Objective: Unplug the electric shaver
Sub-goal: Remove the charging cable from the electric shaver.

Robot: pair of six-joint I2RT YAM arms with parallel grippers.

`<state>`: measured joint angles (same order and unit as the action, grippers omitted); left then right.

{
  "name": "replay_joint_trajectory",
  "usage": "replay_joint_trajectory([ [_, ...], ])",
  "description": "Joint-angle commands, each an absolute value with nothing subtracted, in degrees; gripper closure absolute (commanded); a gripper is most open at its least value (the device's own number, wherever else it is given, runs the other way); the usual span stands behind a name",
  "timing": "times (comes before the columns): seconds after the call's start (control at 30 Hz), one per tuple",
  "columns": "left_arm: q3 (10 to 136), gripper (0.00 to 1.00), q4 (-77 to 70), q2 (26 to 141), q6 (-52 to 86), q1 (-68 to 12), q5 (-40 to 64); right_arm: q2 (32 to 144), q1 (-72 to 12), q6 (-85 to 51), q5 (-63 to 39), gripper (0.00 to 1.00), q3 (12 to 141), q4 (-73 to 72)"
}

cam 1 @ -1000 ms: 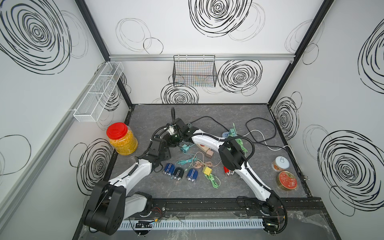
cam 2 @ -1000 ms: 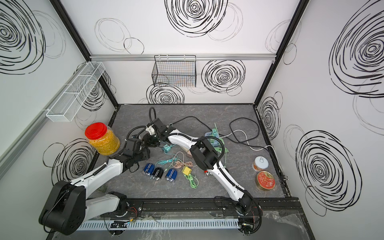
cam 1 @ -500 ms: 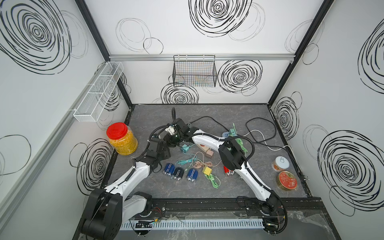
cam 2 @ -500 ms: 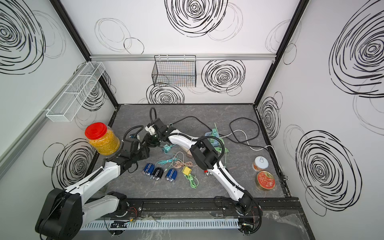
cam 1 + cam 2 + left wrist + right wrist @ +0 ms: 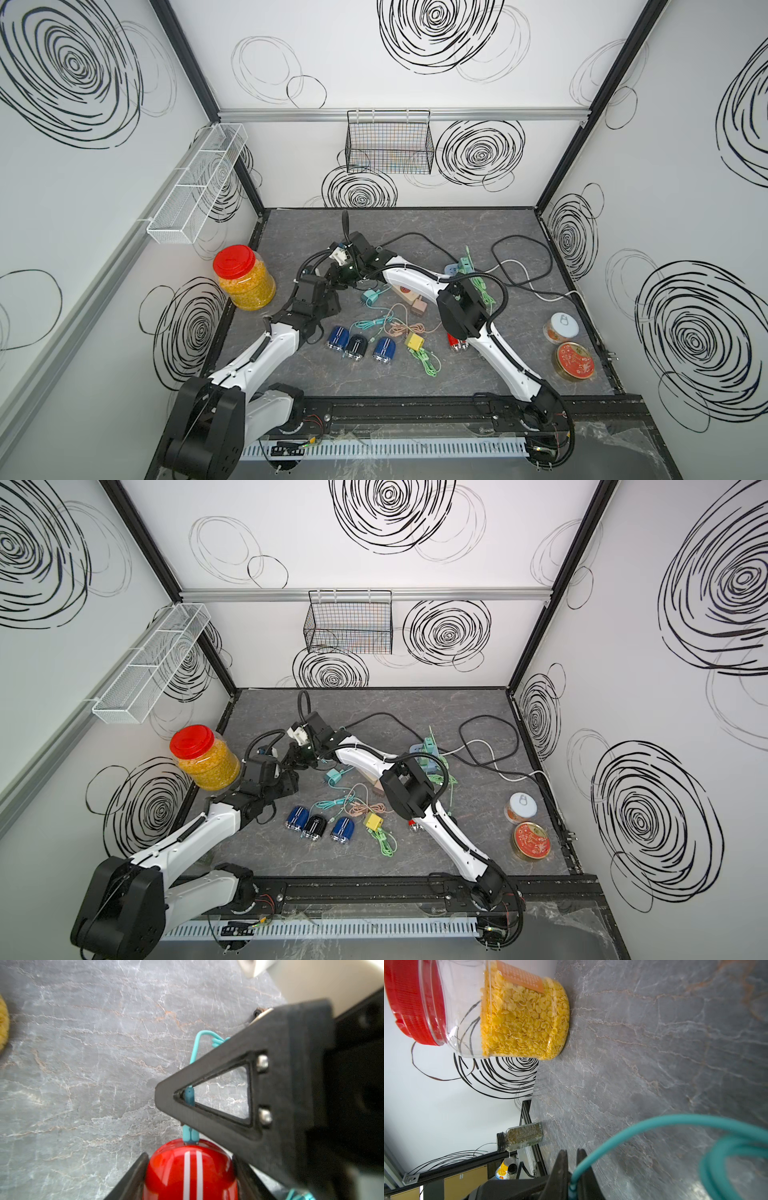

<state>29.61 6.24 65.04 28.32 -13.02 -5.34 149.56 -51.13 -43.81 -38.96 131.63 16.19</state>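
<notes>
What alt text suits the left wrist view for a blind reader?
A red shaver with two white stripes sits in the left claw, a teal cable plugged into its end. The black right claw crosses that cable above the grey table.

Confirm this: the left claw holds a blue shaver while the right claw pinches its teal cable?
Not quite. The shaver in the left gripper is red with white stripes, not blue; the left wrist view shows it. The right gripper does pinch its teal cable.

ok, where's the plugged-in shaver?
Left wrist view: red shaver, teal cable in its end, gripped in the left claw, table's left side near the red-lidded jar.
</notes>
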Motion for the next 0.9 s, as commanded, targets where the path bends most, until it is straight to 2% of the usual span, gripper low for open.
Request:
replay_joint_trajectory([
  [0.0, 29.9, 0.87, 9.1, 65.4, 28.1, -13.4, -6.1, 150.8, -48.9, -41.8, -33.6, 0.88, 134.1, 16.1],
  [0.17, 30.7, 0.87, 9.9, 66.5, 27.7, -14.4, -6.7, 150.7, -48.6, -40.6, -28.4, 0.88, 134.1, 18.1],
  [0.27, 31.4, 0.87, 10.4, 67.1, 27.5, -14.8, -7.4, 151.9, -48.7, -39.7, -30.5, 0.88, 135.8, 18.1],
  [0.53, 33.4, 0.87, 12.9, 67.8, 26.2, -17.4, -10.0, 150.7, -47.4, -41.5, -27.6, 0.88, 133.7, 17.9],
  [0.77, 31.5, 0.89, 10.3, 66.8, 27.1, -17.4, -5.6, 150.6, -45.5, -46.0, -35.9, 0.89, 132.0, 11.7],
  [0.87, 30.0, 0.90, 8.3, 65.0, 28.0, -16.2, -3.0, 149.3, -45.6, -46.9, -36.6, 0.89, 130.3, 9.9],
])
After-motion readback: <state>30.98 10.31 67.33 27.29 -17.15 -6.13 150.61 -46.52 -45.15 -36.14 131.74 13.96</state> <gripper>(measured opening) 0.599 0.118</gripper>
